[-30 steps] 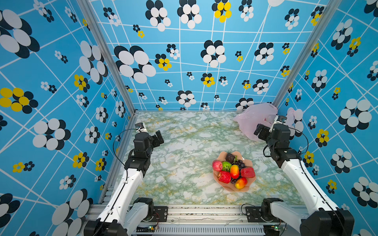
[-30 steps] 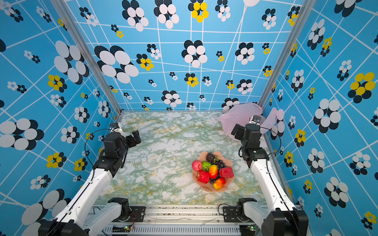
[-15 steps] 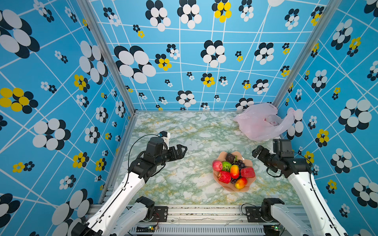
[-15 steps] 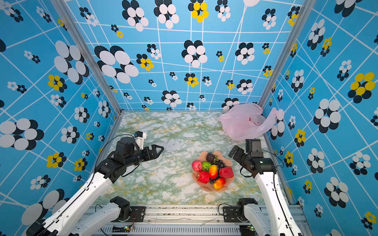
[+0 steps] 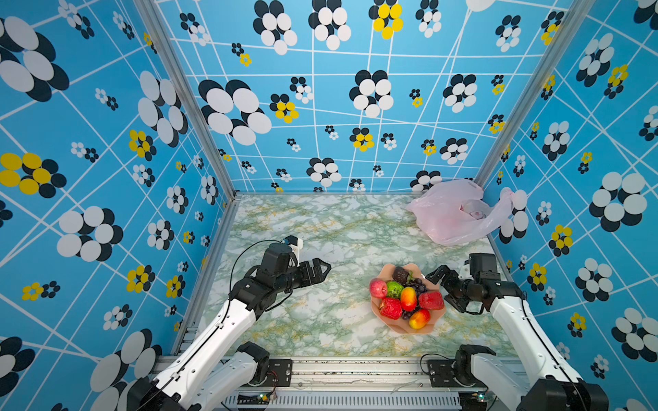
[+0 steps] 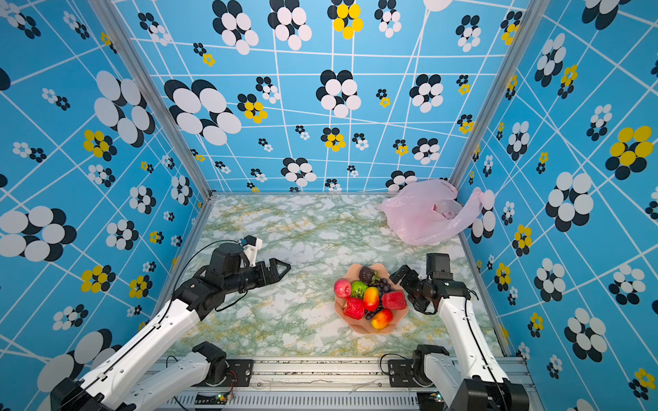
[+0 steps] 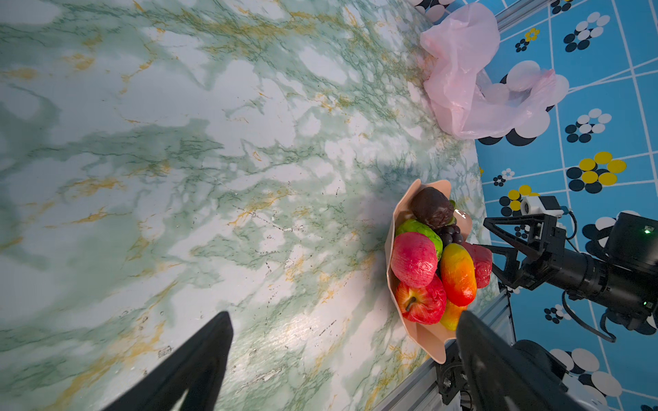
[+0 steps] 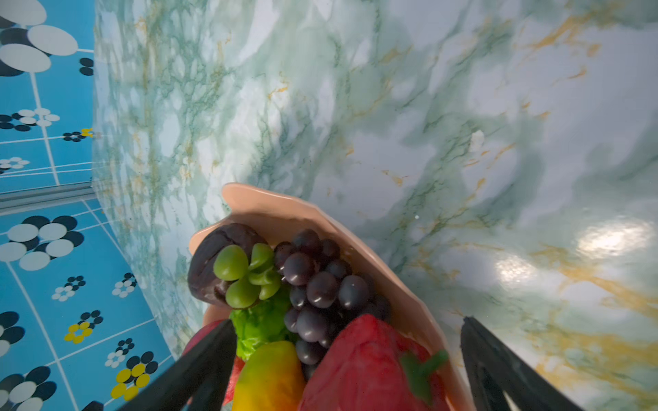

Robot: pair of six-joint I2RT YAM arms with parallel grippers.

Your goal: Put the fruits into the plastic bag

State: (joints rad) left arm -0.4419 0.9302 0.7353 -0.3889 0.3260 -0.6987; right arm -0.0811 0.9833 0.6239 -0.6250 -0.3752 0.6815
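In the right wrist view the strawberry [image 8: 363, 366] and a mango [image 8: 267, 377] run off the picture's edge, as does the near side of the bowl [image 8: 270, 203]. A finger [image 8: 206, 356] of the right gripper [image 8: 347, 322] covers most of the apple [image 8: 203, 333], and the table [image 8: 463, 106] beyond is blurred. In the left wrist view a finger [image 7: 498, 363] of the left gripper [image 7: 343, 315] hides part of the other mango [image 7: 450, 316] and the bowl's rim, and the right arm [image 7: 605, 274] is cut off. In both top views the grapes [image 5: 417, 284] lie mostly buried, and the inside of the crumpled bag [image 5: 448, 213] cannot be seen.
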